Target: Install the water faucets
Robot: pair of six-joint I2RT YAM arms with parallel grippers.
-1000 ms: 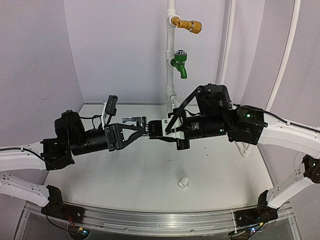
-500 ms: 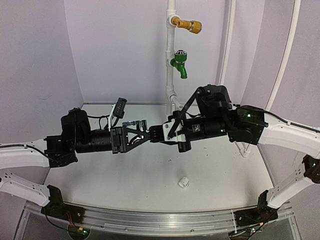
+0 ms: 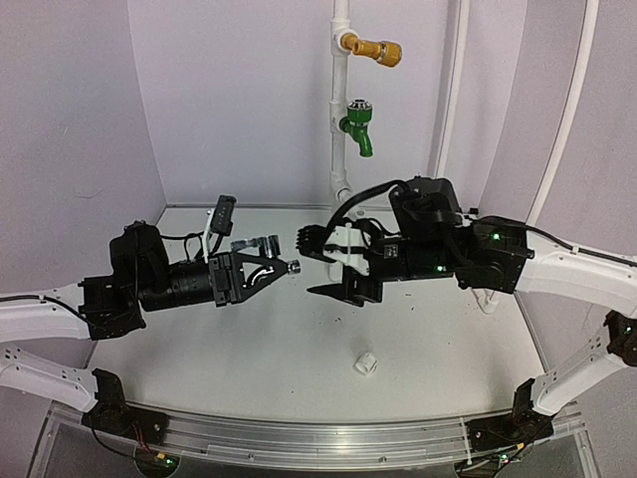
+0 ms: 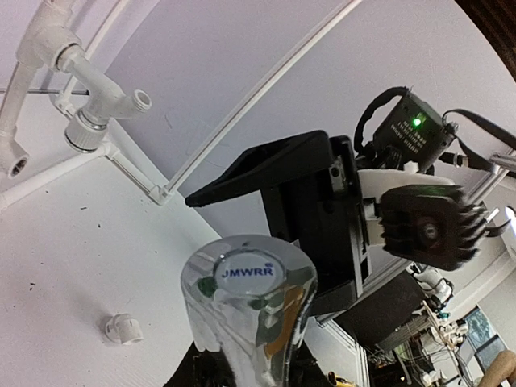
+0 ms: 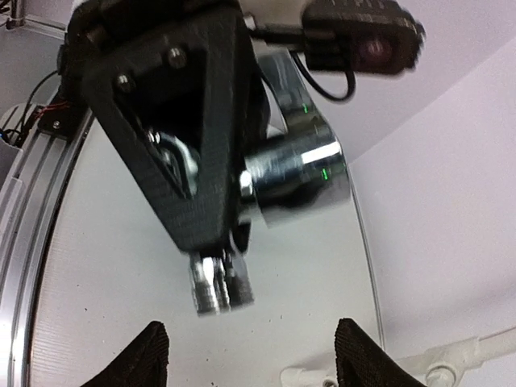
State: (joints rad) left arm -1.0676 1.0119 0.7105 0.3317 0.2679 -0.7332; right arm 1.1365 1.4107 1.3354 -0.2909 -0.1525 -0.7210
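Looks like handover: clamping tap (image 3: 257,244) in left gripper (image 3: 287,264), mid-air over table (image 3: 199,339), beside wide-open empty right gripper (image 3: 307,265), with fitting (image 3: 366,362) down on table. Next up, probably aligning tap threads with pipe (image 3: 339,110).

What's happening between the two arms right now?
The left gripper is shut on the silver metal tap and holds it in the air above the table. The right gripper faces it with its jaws open and appears clear of the tap. The white plastic fitting lies loose on the table near the front. The silver tap is not mounted yet; the green tap and brass tap sit on the back pipe.
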